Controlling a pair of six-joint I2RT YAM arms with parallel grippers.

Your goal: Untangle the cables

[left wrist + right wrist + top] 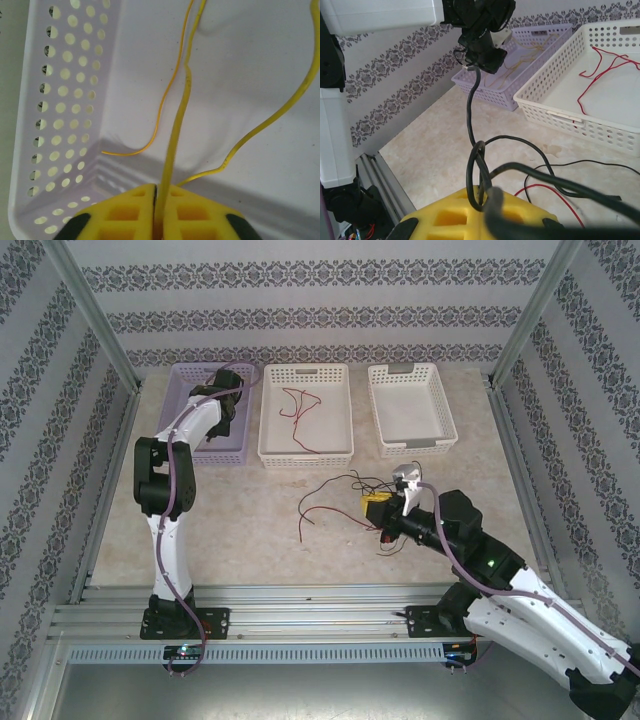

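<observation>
In the left wrist view my left gripper [159,187] is down inside the purple basket [65,100], its yellow jaws pinched on a yellow cable [179,115] that runs up and away from them. More yellow cable loops lie on the basket floor. My right gripper [487,192] is shut on a looped black cable [470,115] well above the table. From above, the right gripper [375,506] is over the tangle of black cables [335,483] and a red cable [320,510] at mid-table, while the left gripper [213,390] is at the far left.
A white middle basket [305,455] holds a red cable [297,405]. A second white basket [412,445] stands at the back right. Patterned walls and metal frame posts enclose the table, and a rail runs along the near edge.
</observation>
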